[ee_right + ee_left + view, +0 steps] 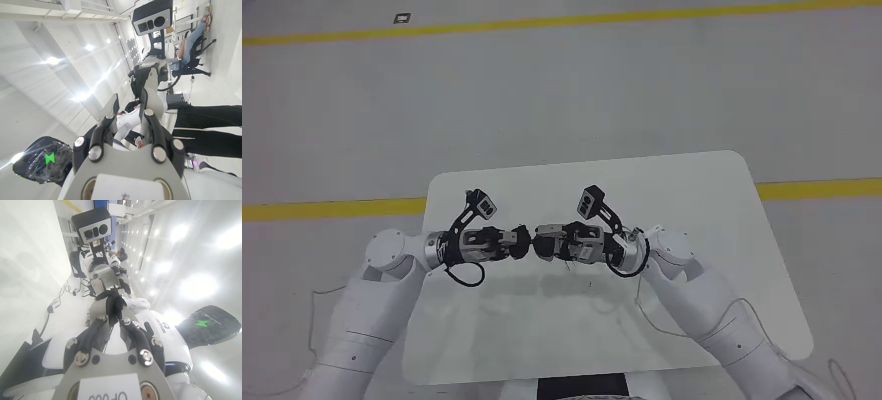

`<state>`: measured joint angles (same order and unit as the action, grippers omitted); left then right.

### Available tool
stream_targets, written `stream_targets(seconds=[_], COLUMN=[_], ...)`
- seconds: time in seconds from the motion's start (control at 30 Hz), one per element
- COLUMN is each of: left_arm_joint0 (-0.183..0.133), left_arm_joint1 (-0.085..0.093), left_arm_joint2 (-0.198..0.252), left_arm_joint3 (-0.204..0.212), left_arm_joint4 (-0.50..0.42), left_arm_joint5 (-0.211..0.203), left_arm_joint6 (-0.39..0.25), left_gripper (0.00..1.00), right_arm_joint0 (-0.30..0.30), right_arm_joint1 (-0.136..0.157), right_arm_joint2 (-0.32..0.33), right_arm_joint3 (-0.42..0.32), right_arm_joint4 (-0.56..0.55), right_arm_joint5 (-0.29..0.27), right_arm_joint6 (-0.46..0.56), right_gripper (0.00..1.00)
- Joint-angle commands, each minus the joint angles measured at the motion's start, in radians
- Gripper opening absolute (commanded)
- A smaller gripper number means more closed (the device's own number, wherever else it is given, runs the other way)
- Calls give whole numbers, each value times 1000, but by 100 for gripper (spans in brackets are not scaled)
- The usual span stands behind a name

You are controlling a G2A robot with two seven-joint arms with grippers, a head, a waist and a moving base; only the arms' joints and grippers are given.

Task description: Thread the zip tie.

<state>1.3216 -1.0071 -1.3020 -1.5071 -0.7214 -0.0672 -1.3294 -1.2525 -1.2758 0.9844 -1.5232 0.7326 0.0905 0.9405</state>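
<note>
Above the white table [692,200], my left gripper [526,242] is pinching tight on the dark zip tie [113,308]. My right gripper [130,94] is partly open just beside it, holding nothing.

— What's underfoot?
— Pale grey floor [542,100] crossed by two yellow lines [542,22]; a white, round-cornered bench [692,190] stands on it.
— And overhead?
— Bright ceiling lights [198,285]. A black office chair [194,70] sits farther back.
</note>
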Motion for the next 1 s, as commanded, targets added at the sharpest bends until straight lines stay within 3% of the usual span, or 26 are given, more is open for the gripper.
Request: stream_targets(seconds=[0.0, 0.4, 0.7, 0.97], left_arm_joint0=[0, 0, 0, 0], left_arm_joint1=[0, 0, 0, 0], left_arm_joint2=[0, 0, 0, 0], left_arm_joint3=[0, 0, 0, 0], left_arm_joint4=[0, 0, 0, 0], left_arm_joint5=[0, 0, 0, 0], left_arm_joint6=[0, 0, 0, 0], left_gripper=[0, 0, 0, 0], right_arm_joint0=[0, -6, -17, -21], right_arm_joint1=[0, 5, 10, 12], right_arm_joint2=[-1, 5, 17, 15], right_arm_joint3=[3, 9, 6, 0], right_arm_joint4=[0, -6, -8, -11], right_arm_joint5=[-3, -6, -5, -5], right_arm_joint6=[2, 8, 6, 6], right_gripper=[14, 16, 11, 0])
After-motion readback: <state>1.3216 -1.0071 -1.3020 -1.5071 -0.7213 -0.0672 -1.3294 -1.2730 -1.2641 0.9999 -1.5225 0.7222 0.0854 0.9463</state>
